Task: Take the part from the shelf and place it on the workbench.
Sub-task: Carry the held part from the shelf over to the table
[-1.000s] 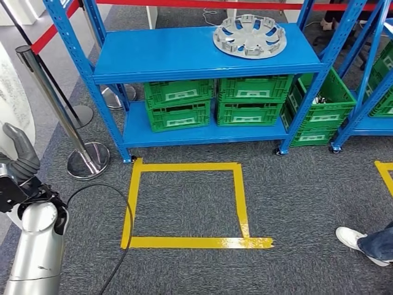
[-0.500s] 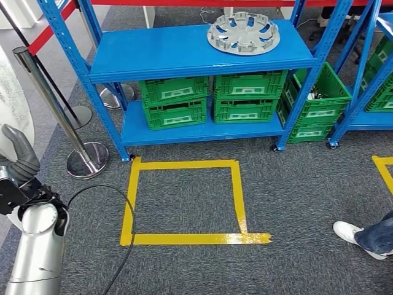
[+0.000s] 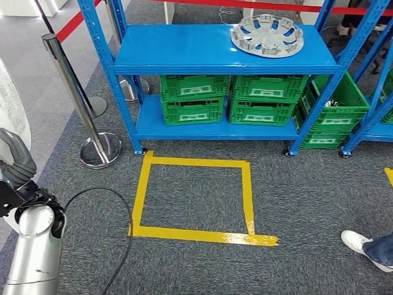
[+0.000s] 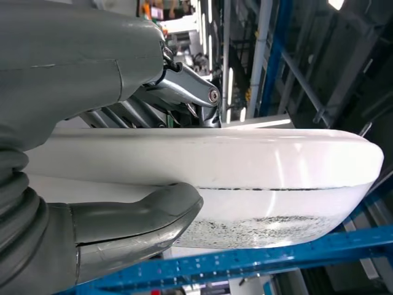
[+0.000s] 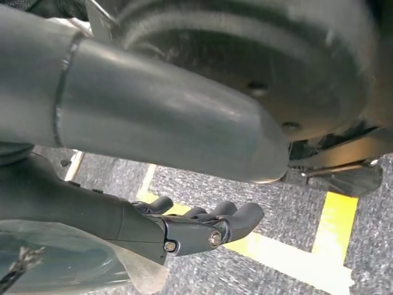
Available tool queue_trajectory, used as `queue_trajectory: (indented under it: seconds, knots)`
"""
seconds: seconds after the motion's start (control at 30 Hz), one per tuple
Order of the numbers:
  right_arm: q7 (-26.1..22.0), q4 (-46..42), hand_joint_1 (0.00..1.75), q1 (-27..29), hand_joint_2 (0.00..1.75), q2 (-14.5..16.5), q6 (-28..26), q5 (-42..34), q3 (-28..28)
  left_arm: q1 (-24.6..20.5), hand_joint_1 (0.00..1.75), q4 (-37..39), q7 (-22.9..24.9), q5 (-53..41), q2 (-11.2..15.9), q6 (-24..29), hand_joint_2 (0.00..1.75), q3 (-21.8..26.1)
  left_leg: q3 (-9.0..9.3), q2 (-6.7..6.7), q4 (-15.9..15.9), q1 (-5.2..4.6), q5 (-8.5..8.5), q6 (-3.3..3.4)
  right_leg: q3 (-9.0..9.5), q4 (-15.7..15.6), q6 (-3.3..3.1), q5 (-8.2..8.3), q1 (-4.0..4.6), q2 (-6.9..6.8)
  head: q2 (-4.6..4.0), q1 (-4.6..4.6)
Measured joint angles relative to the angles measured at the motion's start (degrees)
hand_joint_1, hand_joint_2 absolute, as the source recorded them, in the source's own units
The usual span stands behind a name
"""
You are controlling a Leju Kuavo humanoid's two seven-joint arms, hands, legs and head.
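My left hand [image 3: 18,165] grips a large white curved part [image 3: 10,107] at the left edge of the head view. In the left wrist view the white part [image 4: 260,166] lies between the thumb [image 4: 139,221] and the fingers [image 4: 139,110] of the left hand [image 4: 83,67]. A silver wheel cover [image 3: 267,35] lies on the top board of the blue shelf [image 3: 194,52], near its right end. My right hand [image 5: 139,135] hangs above the grey carpet, its fingers [image 5: 209,227] loosely bent with nothing in them.
Green crates [image 3: 194,101] fill the shelf's lower board. A yellow tape square [image 3: 194,196] marks the carpet in front of it. Metal posts [image 3: 74,92] with a red belt stand to the left. A black cable [image 3: 121,215] trails from my left arm. A person's shoe [image 3: 357,241] is at the lower right.
The whole picture has shifted to the right, so the camera has turned. My left arm and the white part keep their place in the view.
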Motion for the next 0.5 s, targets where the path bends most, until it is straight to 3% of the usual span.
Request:
queue_trajectory:
  seconds: [0.07, 0.1, 0.13, 0.17, 0.2, 0.27, 0.33, 0.4, 0.43, 0.5]
  knots:
    - [-0.09, 0.00, 0.00, 0.01, 0.00, -0.05, 0.03, 0.14, -0.01, -0.08, 1.75, -0.02, -0.24, -0.83, -0.12, -0.01, 1.75, 0.16, -0.46, -1.17, 0.46, -0.07, 0.04, -0.45, 3.92, -6.80, -0.19, 1.99, -0.44, 3.12, 0.00, -0.05]
    - [-0.11, 0.00, 0.00, 0.02, 0.00, -0.06, 0.04, 0.19, -0.01, -0.17, 1.75, -0.06, -0.47, -1.37, -0.28, -0.01, 1.75, 0.33, -0.82, -1.80, 0.64, -0.02, 0.15, -0.79, 4.77, -8.29, -0.27, 2.05, -0.56, 4.16, 0.00, -0.08]
    - [-0.13, 0.00, 0.00, 0.03, 0.00, -0.07, 0.06, 0.24, -0.01, -0.24, 1.75, -0.10, -0.70, -1.86, -0.47, -0.01, 1.75, 0.57, -1.21, -2.52, 0.76, 0.05, 0.34, -1.19, 5.04, -8.65, -0.40, 1.82, -0.57, 4.34, 0.00, -0.10]
    - [-0.14, 0.00, 0.00, 0.04, 0.00, -0.07, 0.08, 0.27, -0.01, -0.28, 1.75, -0.16, -0.85, -2.23, -0.70, 0.00, 1.75, 0.82, -1.52, -3.30, 0.79, 0.21, 0.55, -1.57, 5.05, -8.79, -0.62, 1.86, -0.52, 3.57, 0.00, -0.13]
    - [-0.15, -0.01, 0.00, 0.01, 0.00, -0.08, 0.06, 0.31, -0.02, -0.27, 1.75, -0.25, -0.93, -2.45, -0.84, 0.01, 1.75, 1.12, -1.79, -3.22, 1.01, 0.27, 0.47, -1.88, 5.09, -8.97, -0.95, 2.01, -0.53, 2.76, 0.00, -0.10]
    - [-0.23, -0.02, 0.00, -0.05, 0.00, -0.11, 0.04, 0.37, -0.04, -0.46, 1.75, -0.35, -1.02, -2.61, -1.04, 0.01, 1.75, 1.57, -3.20, -0.93, 3.81, 0.23, -1.35, -2.42, 5.23, -9.40, -1.67, 2.31, -0.57, 1.07, 0.00, -0.42]
    - [-0.28, -0.01, 0.00, 0.02, 0.00, -0.13, 0.04, 0.49, -0.08, -0.64, 1.75, -0.40, -1.07, -3.21, -1.31, 0.01, 1.75, 1.82, -6.48, 1.87, 10.99, 0.33, -5.10, -2.94, 5.20, -9.49, -2.01, 2.35, -0.40, -0.71, 0.00, -0.73]
    - [-0.27, 0.00, 0.00, 0.11, 0.00, -0.13, 0.04, 0.70, -0.11, -0.60, 1.75, -0.40, -1.08, -5.03, -1.89, 0.01, 1.75, 2.32, -9.20, 2.53, 17.12, 0.55, -7.21, -3.27, 5.09, -9.45, -2.05, 2.31, -0.26, -2.59, 0.00, -0.73]
    - [-0.26, 0.00, 0.00, 0.07, 0.00, -0.13, 0.04, 0.80, -0.11, -0.60, 1.75, -0.43, -1.09, -6.08, -2.22, 0.01, 1.75, 2.70, -9.20, 2.63, 17.40, 0.62, -6.71, -3.32, 5.05, -9.44, -2.06, 2.30, -0.22, -3.43, 0.00, -0.74]
    - [-0.26, 0.00, 0.00, -0.11, 0.00, -0.13, 0.04, 0.96, -0.11, -0.79, 1.75, -0.71, -1.11, -7.93, -2.86, 0.01, 1.75, 3.44, -5.95, 3.60, 11.48, 0.63, -3.17, -3.15, 5.15, -9.43, -1.98, 2.25, -0.16, -4.90, 0.00, -0.74]
